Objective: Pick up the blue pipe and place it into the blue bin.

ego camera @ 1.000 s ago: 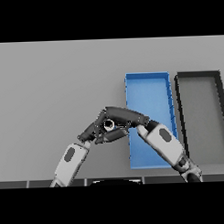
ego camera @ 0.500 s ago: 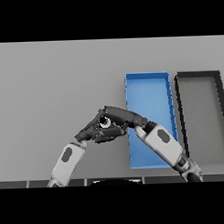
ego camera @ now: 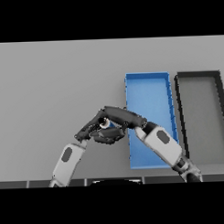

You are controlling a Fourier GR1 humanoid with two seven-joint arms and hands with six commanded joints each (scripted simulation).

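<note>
Your two dark hands meet over the grey table (ego camera: 49, 88), just left of the long blue open-topped bin (ego camera: 149, 92); the right hand (ego camera: 117, 117) reaches in from the lower right with its fingers curled down over a small object, and the left hand (ego camera: 89, 131) closes in from the lower left, fingers bent against the same spot. Between them you can see only a sliver of the blue pipe (ego camera: 112, 126) and a pale round bit beside it; the pipe sits just outside the bin's left wall, not in it. Over the last second the clasped hands have slid a little down and to the left, so the pipe has gone slightly away from the bin rather than toward it. You probably have a grip, mainly with the right hand, though whether the pipe is off the table cannot be told; carrying it right over the wall remains. A dark grey bin (ego camera: 197, 76) stands to the right of the blue one; keep clear of it.
</note>
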